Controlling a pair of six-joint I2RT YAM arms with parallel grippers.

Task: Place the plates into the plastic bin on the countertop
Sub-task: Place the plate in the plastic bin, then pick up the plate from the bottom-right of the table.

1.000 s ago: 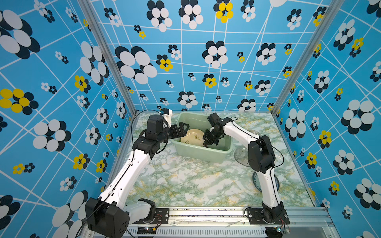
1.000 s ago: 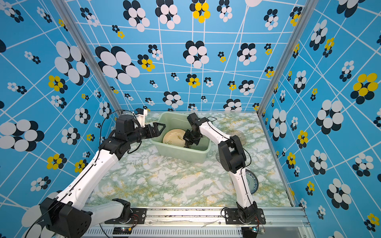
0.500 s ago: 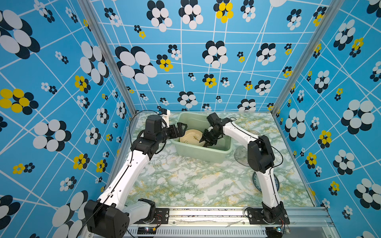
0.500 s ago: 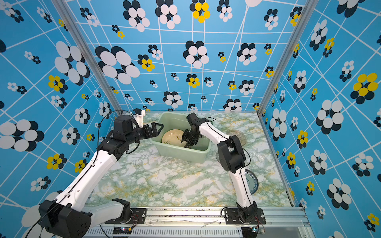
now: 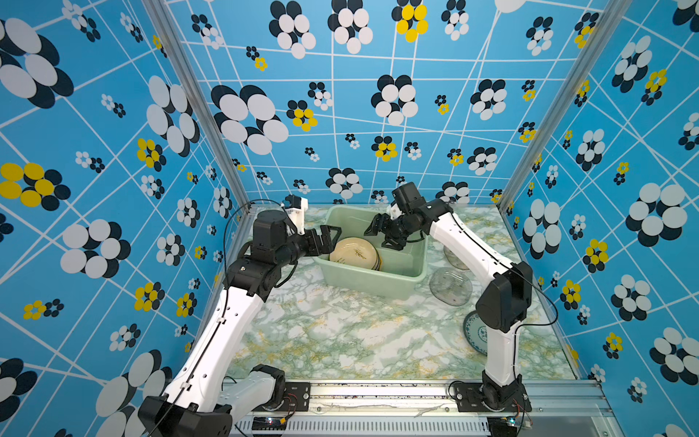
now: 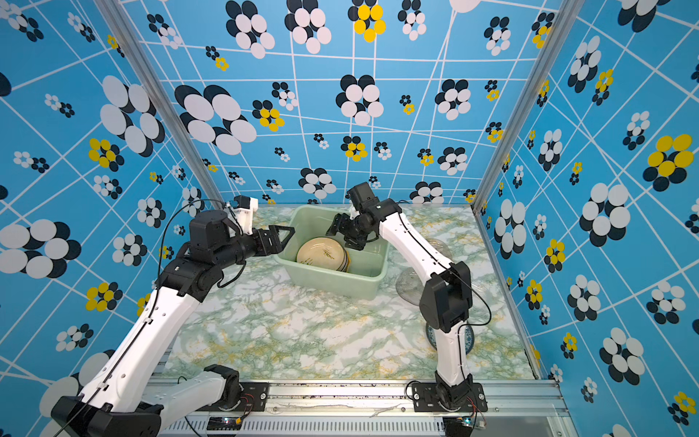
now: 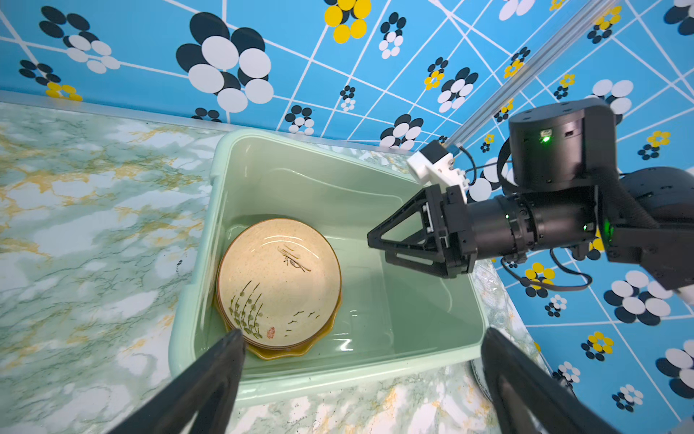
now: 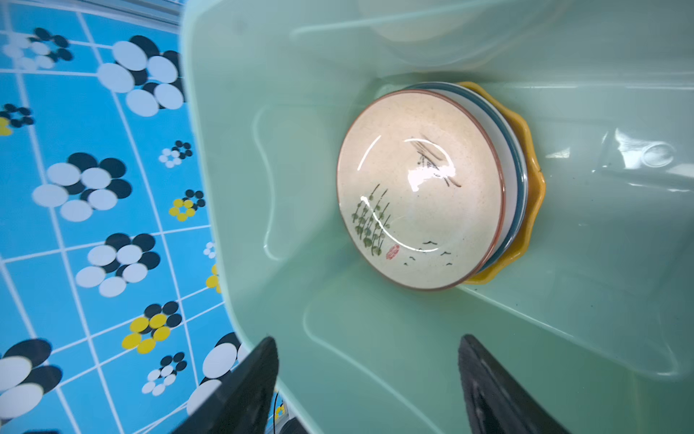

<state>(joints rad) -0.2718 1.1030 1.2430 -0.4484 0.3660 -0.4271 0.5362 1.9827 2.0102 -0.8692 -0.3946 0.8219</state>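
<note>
In a top view the right tool (image 5: pixel 386 234), jaws apart, hangs over the plastic bin (image 5: pixel 370 282); a clear glass plate (image 5: pixel 450 285) lies on the desk (image 5: pixel 321 333) beside it, nearer the right arm (image 5: pixel 469 246). Left wrist: left tool (image 7: pixel 360 338) apart, empty. Right wrist: cream plate (image 8: pixel 417 188) inside the bin.

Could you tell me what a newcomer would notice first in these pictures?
The loud blue flowered walls strike first. Then the green bin at the back of the countertop, its stack topped by a cream plate, with the left gripper at its rim and the right gripper over its inside, both open. A glass plate and a blue patterned plate lie outside by the right arm.
</note>
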